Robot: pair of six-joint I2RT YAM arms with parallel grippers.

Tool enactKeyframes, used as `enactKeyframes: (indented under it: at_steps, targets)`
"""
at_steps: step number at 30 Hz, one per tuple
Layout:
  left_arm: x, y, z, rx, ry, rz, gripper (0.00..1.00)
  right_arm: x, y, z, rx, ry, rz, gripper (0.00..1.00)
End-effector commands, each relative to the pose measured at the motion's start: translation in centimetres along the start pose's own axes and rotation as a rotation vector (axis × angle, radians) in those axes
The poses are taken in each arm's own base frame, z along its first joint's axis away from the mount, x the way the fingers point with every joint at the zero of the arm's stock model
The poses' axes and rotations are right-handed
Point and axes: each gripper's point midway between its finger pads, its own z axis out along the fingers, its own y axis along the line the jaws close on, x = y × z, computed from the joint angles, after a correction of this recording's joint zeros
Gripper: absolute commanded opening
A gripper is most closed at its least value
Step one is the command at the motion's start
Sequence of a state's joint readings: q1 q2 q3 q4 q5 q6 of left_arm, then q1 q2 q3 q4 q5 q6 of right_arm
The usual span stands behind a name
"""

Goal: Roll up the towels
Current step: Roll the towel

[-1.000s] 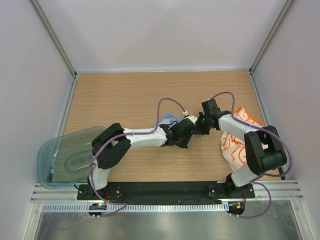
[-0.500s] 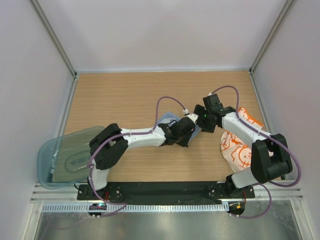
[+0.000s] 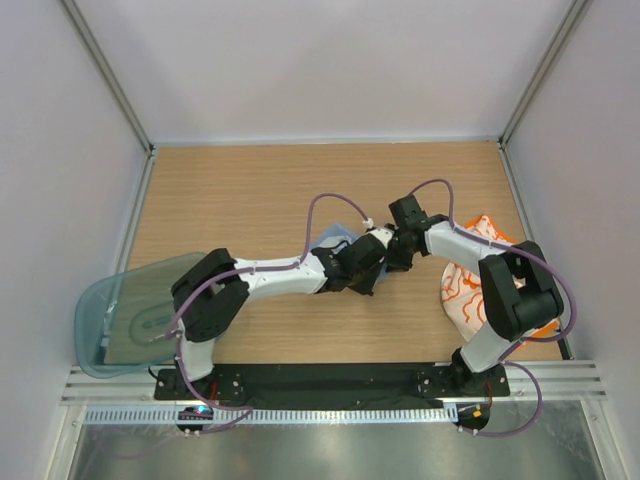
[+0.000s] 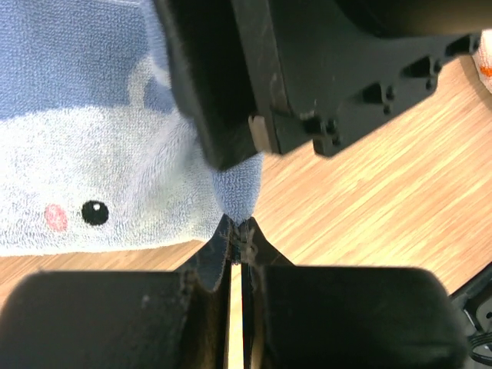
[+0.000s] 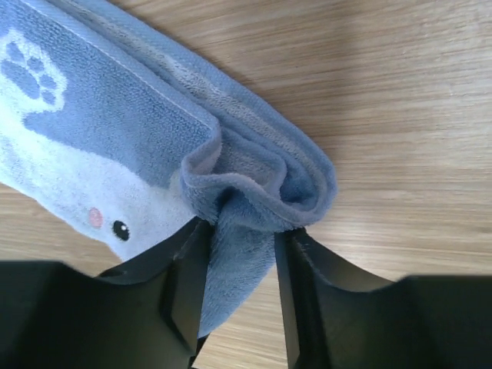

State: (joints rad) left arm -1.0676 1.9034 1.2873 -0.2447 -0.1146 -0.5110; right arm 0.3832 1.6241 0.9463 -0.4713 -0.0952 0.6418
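Since a second ago the right gripper [image 5: 234,238] has swung a little to the left and now meets the left gripper [image 4: 237,231] over the blue towel [image 4: 92,138], near the middle of the surface [image 3: 250,190].

The left gripper is pressed tight together and pinches one corner of the cloth. It looks to be anchoring that corner so the towel cannot slide while the other arm works.

The right gripper stands half spread, astride a bunched fold at the towel's edge. Cloth fills the gap between its fingers, so it appears to be nipping that fold. The fold curls over on itself, which suggests the first turn of a roll is being started here. The rest of the towel lies flat, with its printed face and paw mark showing.

With both grippers crowded onto the same corner, the anchoring pinch may get in the way of the roll.

The orange-and-white towels [image 3: 470,290] lie heaped at the right edge, partly under the right arm and not yet rolled. A see-through tray [image 3: 100,310] sits at the far left, well apart from the work.
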Motion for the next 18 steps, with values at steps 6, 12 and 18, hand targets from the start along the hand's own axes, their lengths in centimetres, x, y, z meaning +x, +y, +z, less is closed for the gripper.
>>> enactKeyframes:
  at_steps: [6,12,18]
  targets:
    - [-3.0,0.4,-3.1,0.028,-0.089,-0.058,0.00,-2.5,-2.4,-0.5,0.065,-0.060,0.016,0.38]
    - [-3.3,1.8,-3.9,0.022,-0.099,-0.126,0.00,-3.9,-4.3,-1.2,0.152,-0.090,0.007,0.44]
    - [-3.0,1.4,-4.0,0.066,-0.077,-0.152,0.00,-5.5,-4.8,-2.2,0.175,-0.122,0.012,0.66]
